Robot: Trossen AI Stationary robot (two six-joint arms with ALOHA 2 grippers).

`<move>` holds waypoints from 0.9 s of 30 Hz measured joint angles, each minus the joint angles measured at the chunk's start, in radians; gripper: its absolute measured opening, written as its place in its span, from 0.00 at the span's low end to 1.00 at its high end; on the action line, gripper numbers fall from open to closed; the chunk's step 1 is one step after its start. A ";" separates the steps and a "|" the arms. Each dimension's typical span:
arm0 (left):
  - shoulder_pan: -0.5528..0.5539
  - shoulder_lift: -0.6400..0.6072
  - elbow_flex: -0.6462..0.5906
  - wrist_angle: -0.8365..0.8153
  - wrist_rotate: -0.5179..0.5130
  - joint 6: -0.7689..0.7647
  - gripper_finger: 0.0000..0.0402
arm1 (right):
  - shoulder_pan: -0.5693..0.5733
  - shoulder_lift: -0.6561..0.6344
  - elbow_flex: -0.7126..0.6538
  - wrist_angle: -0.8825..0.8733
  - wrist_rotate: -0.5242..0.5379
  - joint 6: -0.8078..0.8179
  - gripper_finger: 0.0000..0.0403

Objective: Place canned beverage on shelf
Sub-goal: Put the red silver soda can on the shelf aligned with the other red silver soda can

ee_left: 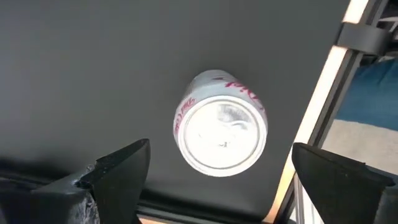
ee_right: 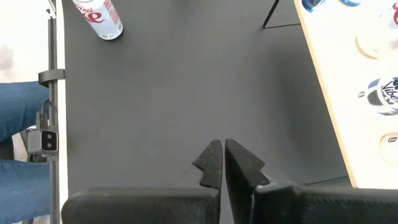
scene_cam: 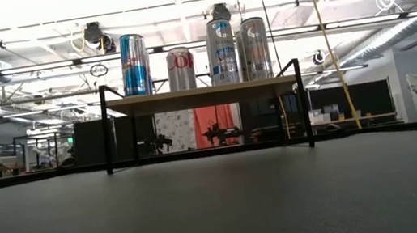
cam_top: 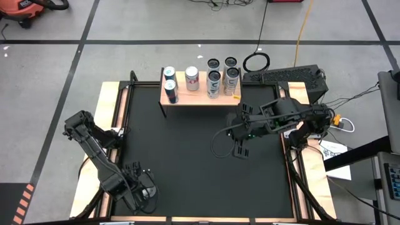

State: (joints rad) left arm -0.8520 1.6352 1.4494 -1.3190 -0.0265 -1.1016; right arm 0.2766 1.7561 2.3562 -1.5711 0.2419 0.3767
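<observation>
Shelf (cam_top: 199, 94) crowded with cans (cam_top: 214, 83), keyboard (cam_top: 284, 76) at the right edge

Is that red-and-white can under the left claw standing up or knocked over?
Standing up. The left wrist view looks straight down on the can's round silver top with its pull tab, on the black mat, between the left gripper's open fingers.

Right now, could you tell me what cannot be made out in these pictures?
- High view: the can on the mat is hidden under the open left hand; only the wrist views show this can.
- Low view: neither hand appears.
- Right wrist view: the shelf is cut off by the picture's edge.
- High view: labels on the shelf's cans are too small.
</observation>
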 joint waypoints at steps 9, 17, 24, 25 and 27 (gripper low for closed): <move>0.000 0.004 0.000 0.026 -0.012 0.008 0.98 | 0.037 0.000 0.000 0.000 0.048 -0.004 0.00; 0.000 0.029 0.000 0.000 -0.026 0.008 0.98 | 0.046 0.000 0.000 0.000 0.049 -0.004 0.00; 0.001 0.056 0.000 0.008 -0.032 0.008 0.98 | 0.046 0.000 0.000 0.000 0.049 -0.005 0.00; 0.001 0.060 0.000 0.004 -0.033 0.008 0.98 | 0.046 0.000 0.000 0.000 0.049 -0.007 0.00; 0.001 0.066 0.000 -0.005 -0.034 0.008 0.98 | 0.046 0.000 0.000 0.000 0.049 -0.013 0.00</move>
State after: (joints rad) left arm -0.8513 1.7014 1.4494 -1.3240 -0.0608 -1.0931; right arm 0.3229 1.7565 2.3562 -1.5711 0.2909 0.3639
